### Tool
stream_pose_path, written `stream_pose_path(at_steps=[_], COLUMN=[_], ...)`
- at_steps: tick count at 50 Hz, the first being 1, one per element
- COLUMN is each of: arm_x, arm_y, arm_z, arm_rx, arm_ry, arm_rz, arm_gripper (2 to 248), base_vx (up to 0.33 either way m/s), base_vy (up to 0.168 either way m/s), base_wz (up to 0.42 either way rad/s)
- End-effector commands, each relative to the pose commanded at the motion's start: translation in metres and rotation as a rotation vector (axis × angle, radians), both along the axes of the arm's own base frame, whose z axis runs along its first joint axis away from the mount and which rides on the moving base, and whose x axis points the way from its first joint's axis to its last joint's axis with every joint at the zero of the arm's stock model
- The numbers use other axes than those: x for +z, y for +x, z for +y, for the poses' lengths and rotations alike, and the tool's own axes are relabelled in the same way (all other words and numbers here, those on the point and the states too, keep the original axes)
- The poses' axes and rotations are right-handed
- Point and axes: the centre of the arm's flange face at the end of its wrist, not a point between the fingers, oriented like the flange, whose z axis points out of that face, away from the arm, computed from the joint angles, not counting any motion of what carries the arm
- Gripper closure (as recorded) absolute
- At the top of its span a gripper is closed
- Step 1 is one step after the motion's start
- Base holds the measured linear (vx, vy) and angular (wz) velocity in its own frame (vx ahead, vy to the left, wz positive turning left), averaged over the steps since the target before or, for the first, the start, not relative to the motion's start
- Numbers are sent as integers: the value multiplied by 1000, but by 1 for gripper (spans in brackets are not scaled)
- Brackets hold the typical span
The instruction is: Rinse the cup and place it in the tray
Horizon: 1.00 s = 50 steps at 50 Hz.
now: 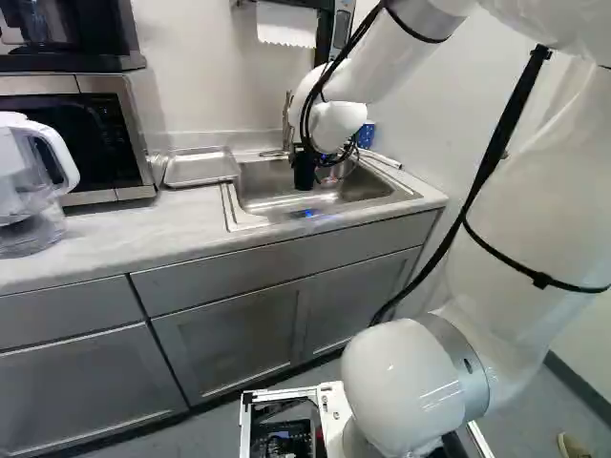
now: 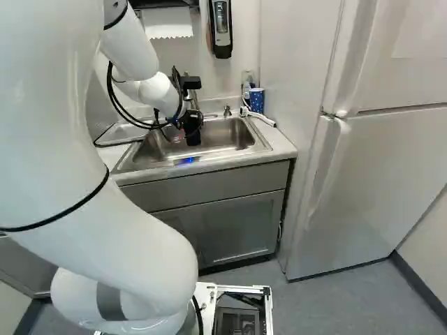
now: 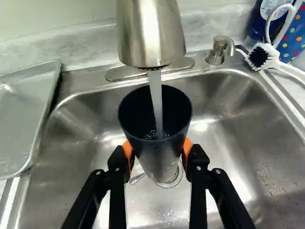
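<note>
- The cup [image 3: 159,155] is being held upright, mouth up, above the sink [image 3: 243,157] and under the faucet [image 3: 150,33]; its dark wall is shading to a greyer sheen lower down.
- Inside the cup, a stream of water [image 3: 156,98] is falling, and small bubbles are showing.
- The tray [image 1: 199,169], silvery, rectangular, with a raised rim and rounded corners, is lying flat beside the sink, well apart from the cup.
</note>
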Motion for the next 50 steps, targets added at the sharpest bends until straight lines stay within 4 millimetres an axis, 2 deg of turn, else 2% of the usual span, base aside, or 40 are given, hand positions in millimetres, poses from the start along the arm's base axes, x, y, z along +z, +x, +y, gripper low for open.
stream_pose_path(at_steps=[50], arm_x=[0], arm_y=[0], arm_z=[0], arm_rx=[4], arm_ry=[-4], arm_rz=[-1], arm_gripper=[131], base_vx=[0], base_vy=[0], base_wz=[0])
